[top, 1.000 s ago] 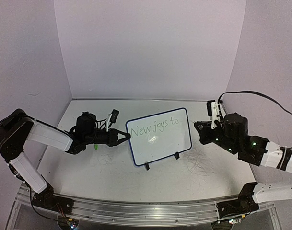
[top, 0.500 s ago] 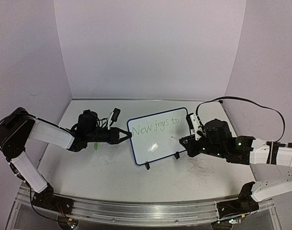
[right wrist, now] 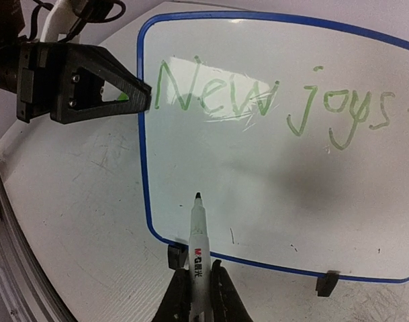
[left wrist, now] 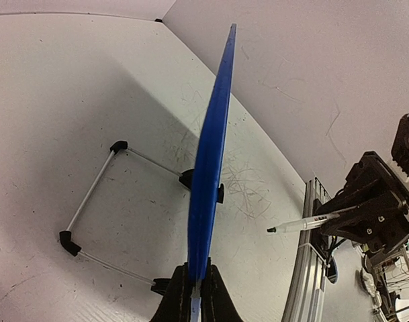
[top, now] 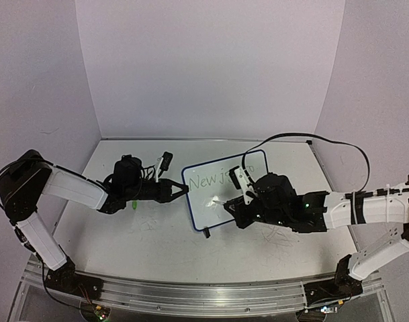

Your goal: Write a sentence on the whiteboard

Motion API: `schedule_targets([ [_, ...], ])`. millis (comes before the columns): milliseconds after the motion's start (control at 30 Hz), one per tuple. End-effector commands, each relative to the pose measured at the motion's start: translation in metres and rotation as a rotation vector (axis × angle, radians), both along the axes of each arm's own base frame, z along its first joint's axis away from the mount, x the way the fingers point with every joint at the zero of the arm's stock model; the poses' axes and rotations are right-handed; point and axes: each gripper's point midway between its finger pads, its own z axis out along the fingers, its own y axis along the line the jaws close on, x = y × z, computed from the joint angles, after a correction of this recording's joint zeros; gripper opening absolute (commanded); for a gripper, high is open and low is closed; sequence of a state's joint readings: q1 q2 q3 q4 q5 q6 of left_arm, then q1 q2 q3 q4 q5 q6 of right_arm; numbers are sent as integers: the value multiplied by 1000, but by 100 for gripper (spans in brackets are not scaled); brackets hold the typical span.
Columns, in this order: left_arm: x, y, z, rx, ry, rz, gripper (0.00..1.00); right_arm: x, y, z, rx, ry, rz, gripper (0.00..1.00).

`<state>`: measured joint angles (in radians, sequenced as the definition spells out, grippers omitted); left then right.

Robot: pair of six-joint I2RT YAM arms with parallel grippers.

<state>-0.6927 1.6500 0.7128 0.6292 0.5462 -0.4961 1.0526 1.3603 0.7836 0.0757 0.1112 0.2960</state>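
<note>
The whiteboard (top: 205, 209) stands tilted at mid-table, white with a dark blue rim. My left gripper (top: 181, 190) is shut on its left edge; in the left wrist view (left wrist: 194, 295) the jaws pinch the blue rim (left wrist: 211, 154). The sentence (right wrist: 271, 104) reads "New joys to" in thin green on the top line; from above "New j" (top: 205, 180) and part of the closing "to" show, the rest hidden by my right arm. My right gripper (top: 232, 203) is shut on a white marker (right wrist: 198, 235). Its dark tip sits just off the board's lower left area. The marker also shows in the left wrist view (left wrist: 305, 223).
Two black feet (right wrist: 175, 256) (right wrist: 325, 282) hold the board's lower rim. A wire stand (left wrist: 90, 194) props it from behind. Grey scribbles (top: 279, 232) mark the tabletop. A small green object (top: 133, 204) lies by the left arm. The metal rail (top: 191, 296) runs along the near edge.
My right arm has swung left from the table's right side to in front of the board, bringing the marker tip to its lower left. The left gripper kept hold; the board shifted slightly.
</note>
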Motion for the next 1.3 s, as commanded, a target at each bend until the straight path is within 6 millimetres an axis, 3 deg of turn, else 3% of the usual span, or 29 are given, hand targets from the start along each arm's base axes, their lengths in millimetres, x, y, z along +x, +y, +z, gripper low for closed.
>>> schedule_targets([
  [0,-5,2,-7,38,8,23,0,11,17,33,90,-72,-3,0],
  [333,-5,1,3,31,-26,33,0,12,32,35,136,-82,6,0],
  [533,-5,2,1,40,-38,45,0,4,54,29,111,-73,81,0],
  [833,-7,1,2,42,-46,45,0,9,78,22,99,-68,88,0],
  [1000,-6,1,2,46,-50,45,0,15,70,15,80,-60,24,0],
  [1267,-5,-2,1,47,-54,37,0,4,59,4,67,-32,35,0],
])
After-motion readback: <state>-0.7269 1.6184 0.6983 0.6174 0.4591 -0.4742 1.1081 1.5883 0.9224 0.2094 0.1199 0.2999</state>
